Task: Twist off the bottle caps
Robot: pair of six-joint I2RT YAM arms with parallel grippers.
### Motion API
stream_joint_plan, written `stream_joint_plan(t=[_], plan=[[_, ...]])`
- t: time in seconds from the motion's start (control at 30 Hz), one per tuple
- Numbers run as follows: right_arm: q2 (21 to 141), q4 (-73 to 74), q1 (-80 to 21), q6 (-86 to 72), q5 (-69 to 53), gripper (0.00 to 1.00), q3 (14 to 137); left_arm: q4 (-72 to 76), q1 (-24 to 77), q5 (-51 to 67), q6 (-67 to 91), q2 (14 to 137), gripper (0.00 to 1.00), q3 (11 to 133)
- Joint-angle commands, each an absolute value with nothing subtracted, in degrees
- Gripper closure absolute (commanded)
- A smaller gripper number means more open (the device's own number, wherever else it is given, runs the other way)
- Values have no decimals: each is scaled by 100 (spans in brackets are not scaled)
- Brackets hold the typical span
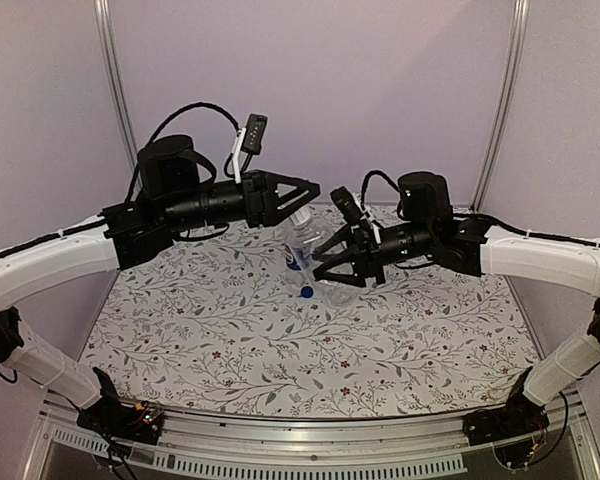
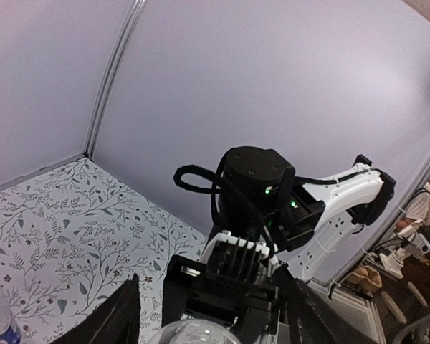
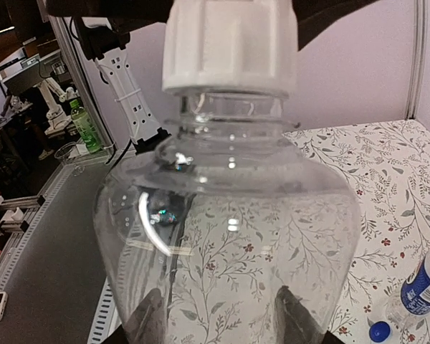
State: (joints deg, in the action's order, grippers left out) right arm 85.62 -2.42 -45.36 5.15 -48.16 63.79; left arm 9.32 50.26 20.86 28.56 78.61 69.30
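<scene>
Clear bottle in the grip of one arm, its white cap on the neck.
The right gripper is closed on the body of the clear bottle, over the middle of the table. The left gripper is at the white cap with its jaws apart, one on each side. The labelled bottle lies on the table just beside, its blue cap on.

light: soft, even | shadows: faint on tabletop | glare: white specks on clear bottle | edges: bowed, wrist views
</scene>
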Motion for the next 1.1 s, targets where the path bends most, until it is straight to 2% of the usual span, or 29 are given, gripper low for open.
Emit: stream_joint_plan(t=[0.0, 0.1, 0.23, 0.47, 0.7, 1.07], plan=[[8634, -431, -4526, 483, -5398, 52, 6454, 1467, 4808, 2897, 2732, 7655, 27, 6760], [8661, -435, -4525, 475, -5722, 52, 6490, 1810, 4669, 3517, 2627, 7612, 20, 6575], [8701, -453, -4526, 410, -6098, 52, 6554, 2279, 4561, 4528, 2480, 7726, 14, 6471], [8752, -596, -4526, 184, -6736, 52, 6609, 2893, 4545, 5530, 2455, 8177, 14, 6670], [8759, -615, -4529, 102, -6934, 52, 6605, 3331, 4571, 5924, 2675, 8517, 31, 6741], [8736, -628, -4529, 115, -6793, 52, 6571, 3581, 4609, 6014, 2794, 8541, 64, 6533]])
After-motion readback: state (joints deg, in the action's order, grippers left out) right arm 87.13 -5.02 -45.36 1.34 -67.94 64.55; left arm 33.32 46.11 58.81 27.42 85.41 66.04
